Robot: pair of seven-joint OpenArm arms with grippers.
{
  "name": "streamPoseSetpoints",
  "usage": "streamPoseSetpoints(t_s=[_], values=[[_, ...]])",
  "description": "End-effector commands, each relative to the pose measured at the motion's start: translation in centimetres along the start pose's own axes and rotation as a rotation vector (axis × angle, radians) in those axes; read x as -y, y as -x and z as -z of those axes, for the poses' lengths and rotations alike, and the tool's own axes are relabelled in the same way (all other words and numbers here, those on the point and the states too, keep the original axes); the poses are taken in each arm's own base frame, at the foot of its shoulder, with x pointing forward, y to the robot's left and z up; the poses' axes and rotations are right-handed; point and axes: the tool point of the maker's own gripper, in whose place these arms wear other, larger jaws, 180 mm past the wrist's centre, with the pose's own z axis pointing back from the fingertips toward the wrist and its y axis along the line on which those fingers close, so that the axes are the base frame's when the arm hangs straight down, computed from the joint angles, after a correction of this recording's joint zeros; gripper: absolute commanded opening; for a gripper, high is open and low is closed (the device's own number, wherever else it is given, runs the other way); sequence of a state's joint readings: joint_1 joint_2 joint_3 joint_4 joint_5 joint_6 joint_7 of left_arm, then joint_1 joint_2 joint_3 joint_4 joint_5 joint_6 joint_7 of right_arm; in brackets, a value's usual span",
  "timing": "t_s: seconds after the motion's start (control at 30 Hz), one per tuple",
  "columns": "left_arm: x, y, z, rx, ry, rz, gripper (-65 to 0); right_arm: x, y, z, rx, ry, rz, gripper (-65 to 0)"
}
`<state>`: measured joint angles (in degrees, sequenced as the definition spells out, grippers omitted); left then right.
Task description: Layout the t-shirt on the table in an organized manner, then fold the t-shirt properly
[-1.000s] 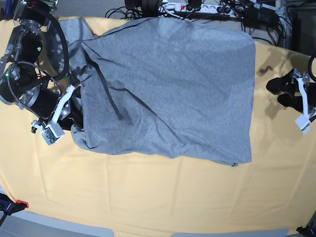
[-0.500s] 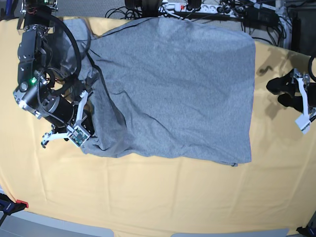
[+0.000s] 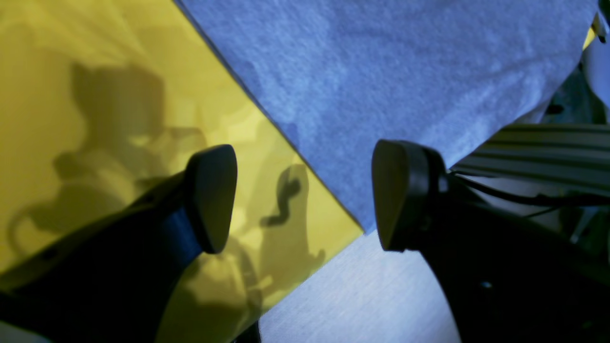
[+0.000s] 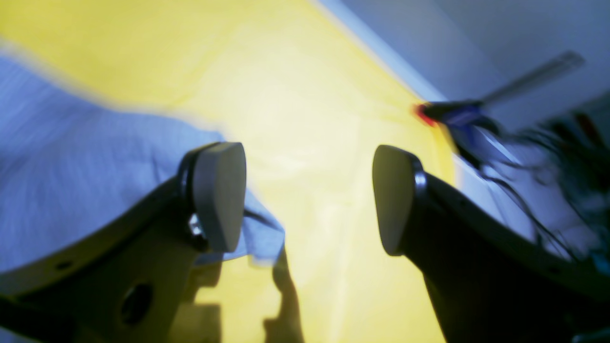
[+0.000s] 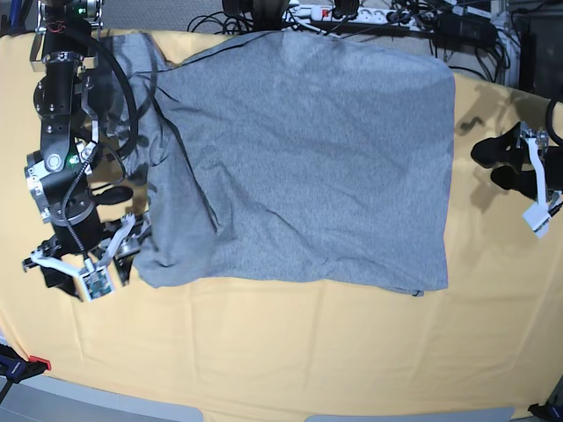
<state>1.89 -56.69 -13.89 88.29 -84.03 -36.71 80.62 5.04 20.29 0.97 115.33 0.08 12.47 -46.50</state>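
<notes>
The grey t-shirt point(image 5: 308, 158) lies spread over the middle of the yellow table point(image 5: 281, 352), with folds and a bunched sleeve along its left side. My right gripper point(image 5: 85, 262) stands open just off the shirt's front-left corner. In the right wrist view, that corner of the t-shirt point(image 4: 71, 166) lies beside one of the fingers point(image 4: 217, 195), and nothing is between the right gripper point(image 4: 310, 195) jaws. My left gripper point(image 5: 494, 166) hangs open over bare table to the right of the shirt. Its wrist view shows the left gripper point(image 3: 305, 195) near the t-shirt point(image 3: 405, 71) edge.
Cables and a power strip point(image 5: 352, 13) run along the table's far edge. A red and blue clamp point(image 5: 22, 362) grips the front-left corner and also shows as the clamp point(image 4: 443, 114) in the right wrist view. The right arm's body point(image 5: 62, 132) stands over the shirt's left sleeve.
My right gripper has moved toward the table's front along the shirt's left edge and opened, letting go of the cloth. The shirt's left side now lies flatter. The left arm has not moved.
</notes>
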Motion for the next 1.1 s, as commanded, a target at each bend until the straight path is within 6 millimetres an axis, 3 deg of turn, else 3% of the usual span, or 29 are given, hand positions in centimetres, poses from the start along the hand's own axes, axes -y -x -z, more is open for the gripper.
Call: streamPoseSetpoints(t_s=[0.0, 0.07, 0.13, 0.27, 0.43, 0.53, 0.63, 0.8, 0.9, 1.07], values=[[-0.2, -1.2, -1.0, 0.031, -0.015, 0.023, -19.2, 2.1, -1.8, -0.1, 0.05, 0.069, 0.02, -22.1], [0.0, -1.2, -0.6, 0.04, -0.004, 0.019, -19.2, 2.9, -1.6, 0.0, 0.014, 0.095, 0.05, -22.2], [0.2, -1.2, -0.3, 0.049, 0.006, 0.016, -19.2, 2.5, -1.1, 0.0, -0.011, 0.064, 0.061, -22.2], [0.4, -1.3, 0.0, 0.055, 0.015, 0.016, -19.2, -1.7, 0.0, -0.5, -0.021, -0.177, 0.094, -22.8], [0.4, -1.3, 0.0, 0.055, 0.014, 0.016, -19.2, -7.8, 0.5, -3.2, -0.002, -0.527, 0.146, -23.3], [0.4, -1.3, 0.0, 0.056, 0.014, 0.016, -19.2, -9.6, 1.3, -4.2, -0.013, -0.603, 0.189, -23.3], [0.4, -1.3, 0.0, 0.056, 0.014, 0.016, -19.2, -9.7, 2.6, -4.3, -0.061, -0.579, 0.22, -23.3], [0.4, -1.3, 0.0, 0.056, 0.014, 0.016, -19.2, -7.2, 5.4, -3.1, -0.17, -0.394, 0.232, -23.2], [0.4, -1.3, 0.0, 0.056, 0.014, 0.016, -19.2, -7.6, 6.8, -3.0, -0.212, -0.399, 0.261, -23.2], [0.4, -1.3, 0.0, 0.056, 0.014, 0.016, -19.2, -7.4, 11.3, -2.1, -0.364, -0.341, 0.321, -23.3]])
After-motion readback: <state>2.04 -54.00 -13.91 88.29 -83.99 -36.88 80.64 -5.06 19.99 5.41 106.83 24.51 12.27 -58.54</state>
